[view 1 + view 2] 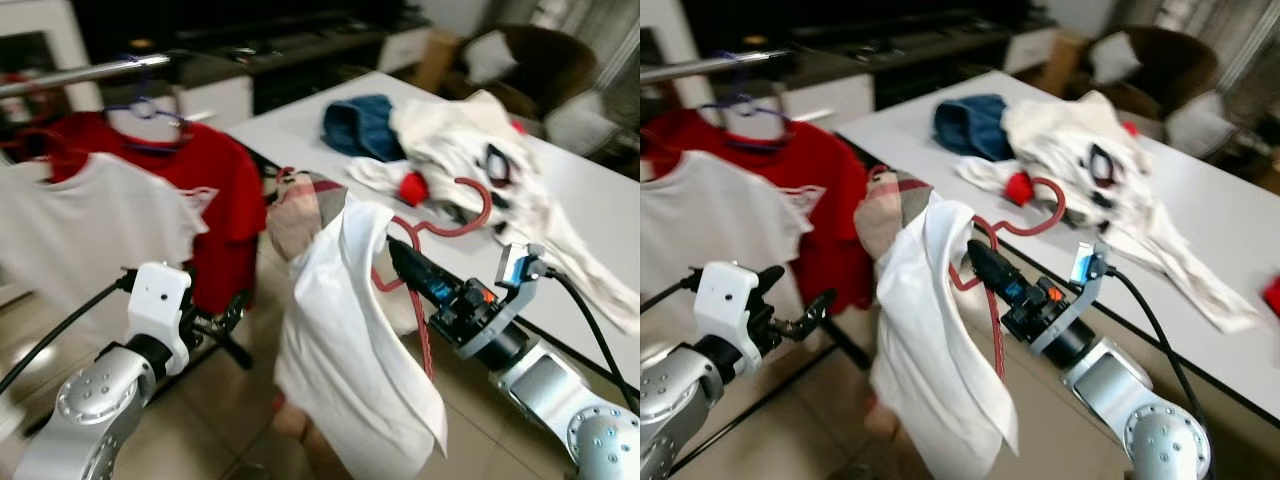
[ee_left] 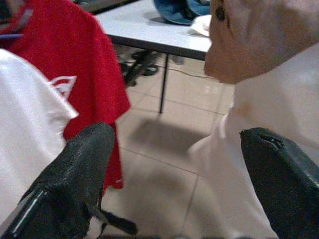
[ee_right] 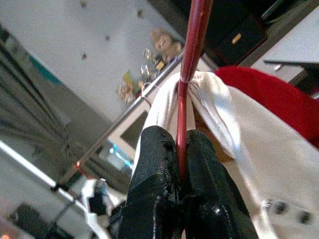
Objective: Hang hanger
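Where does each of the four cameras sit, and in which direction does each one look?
Left eye view: on the head, looking forward and down at the red hanger with the white shirt; both arms show.
Right eye view: same head, same scene.
Left wrist view: along the open left gripper, toward the red T-shirt.
Right wrist view: along the right gripper, shut on the red hanger.
All views share the white shirt.

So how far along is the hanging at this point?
Done: the right pincer is shut on the red hanger, a white shirt draped on it. In hand: it is held in the air between the table and the rail. Left: hooking it on that rail. The left pincer is open, holding nothing.
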`<state>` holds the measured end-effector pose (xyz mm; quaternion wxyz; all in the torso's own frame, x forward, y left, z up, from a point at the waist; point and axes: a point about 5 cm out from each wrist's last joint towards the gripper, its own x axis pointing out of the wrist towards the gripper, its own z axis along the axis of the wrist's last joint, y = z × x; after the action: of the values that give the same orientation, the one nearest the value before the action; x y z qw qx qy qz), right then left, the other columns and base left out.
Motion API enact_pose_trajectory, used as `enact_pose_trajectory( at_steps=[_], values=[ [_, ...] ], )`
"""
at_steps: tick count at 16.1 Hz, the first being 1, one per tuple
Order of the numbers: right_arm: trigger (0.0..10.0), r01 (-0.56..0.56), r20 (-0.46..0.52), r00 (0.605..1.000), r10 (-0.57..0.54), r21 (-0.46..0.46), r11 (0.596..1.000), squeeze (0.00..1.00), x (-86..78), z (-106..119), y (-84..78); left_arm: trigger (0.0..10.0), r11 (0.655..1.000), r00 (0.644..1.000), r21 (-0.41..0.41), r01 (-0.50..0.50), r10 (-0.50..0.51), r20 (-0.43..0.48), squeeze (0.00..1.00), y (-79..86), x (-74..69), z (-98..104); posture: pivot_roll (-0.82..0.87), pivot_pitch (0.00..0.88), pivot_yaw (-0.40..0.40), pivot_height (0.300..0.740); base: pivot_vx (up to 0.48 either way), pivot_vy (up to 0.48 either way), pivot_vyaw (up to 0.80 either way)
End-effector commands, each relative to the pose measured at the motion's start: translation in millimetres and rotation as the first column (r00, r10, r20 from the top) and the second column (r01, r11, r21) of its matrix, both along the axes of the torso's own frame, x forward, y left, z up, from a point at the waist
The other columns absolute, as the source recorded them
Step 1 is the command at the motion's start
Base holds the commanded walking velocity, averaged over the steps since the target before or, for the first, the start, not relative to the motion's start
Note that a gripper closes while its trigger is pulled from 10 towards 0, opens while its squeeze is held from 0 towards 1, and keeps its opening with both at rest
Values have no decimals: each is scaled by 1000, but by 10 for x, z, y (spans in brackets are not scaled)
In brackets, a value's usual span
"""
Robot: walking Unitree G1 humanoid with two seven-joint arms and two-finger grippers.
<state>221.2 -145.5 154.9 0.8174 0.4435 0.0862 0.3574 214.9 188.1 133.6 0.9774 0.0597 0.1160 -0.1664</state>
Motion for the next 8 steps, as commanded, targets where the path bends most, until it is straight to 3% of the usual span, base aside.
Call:
enact_pose_trajectory(
  at_steps=[1,4,8],
  values=[
    [10000,24,23,999,-23,-30,999,0,23,33,-34,10000,1000,1000,-1,14,-14,5,1000,-36,-10,5,23,0,-88,740,0,0,788],
    [10000,142,37,990,-137,-182,973,0,150,-59,-102,10000,1000,1000,0,10,-10,7,1000,-26,1,-12,21,0,-83,740,0,0,788],
    [10000,227,79,974,-214,-288,930,0,287,-79,-98,10000,999,999,47,-28,27,31,1000,13,71,-4,25,0,-85,740,0,0,788]
  ],
)
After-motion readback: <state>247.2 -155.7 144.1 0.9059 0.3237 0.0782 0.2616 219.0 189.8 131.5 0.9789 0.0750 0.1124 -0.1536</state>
